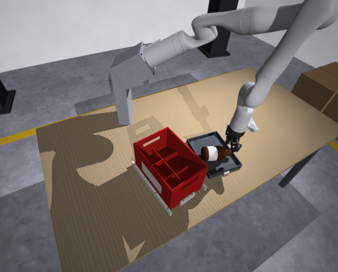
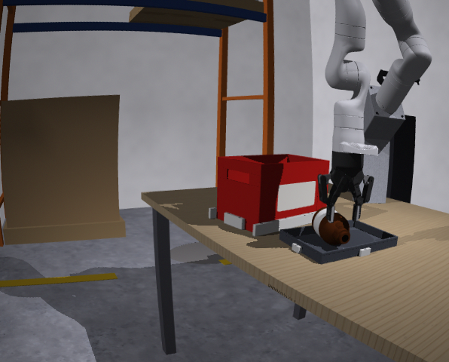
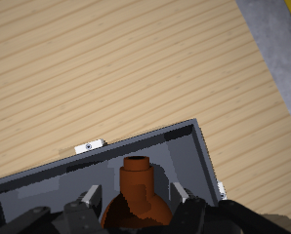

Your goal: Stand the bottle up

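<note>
A brown bottle (image 1: pixel 214 153) with a white label lies on its side in the dark grey tray (image 1: pixel 222 168), its neck pointing away from the red crate (image 1: pixel 169 165). My gripper (image 1: pixel 233 147) hangs straight down over the neck end. In the exterior view its fingers (image 2: pixel 341 212) reach down on either side of the bottle (image 2: pixel 331 228). In the wrist view the fingertips stand apart with the bottle's neck and shoulder (image 3: pixel 136 195) between them and a gap on each side. The gripper is open. The tray (image 3: pixel 48 187) rim lies just beyond the bottle mouth.
The red crate (image 2: pixel 271 191) with inner dividers stands right beside the tray (image 2: pixel 338 245). Cardboard boxes (image 1: pixel 327 88) stand off the table at the far right. A grey pedestal (image 1: pixel 125 84) stands on the table, at its back edge. The table's edge is close to the tray in the exterior view.
</note>
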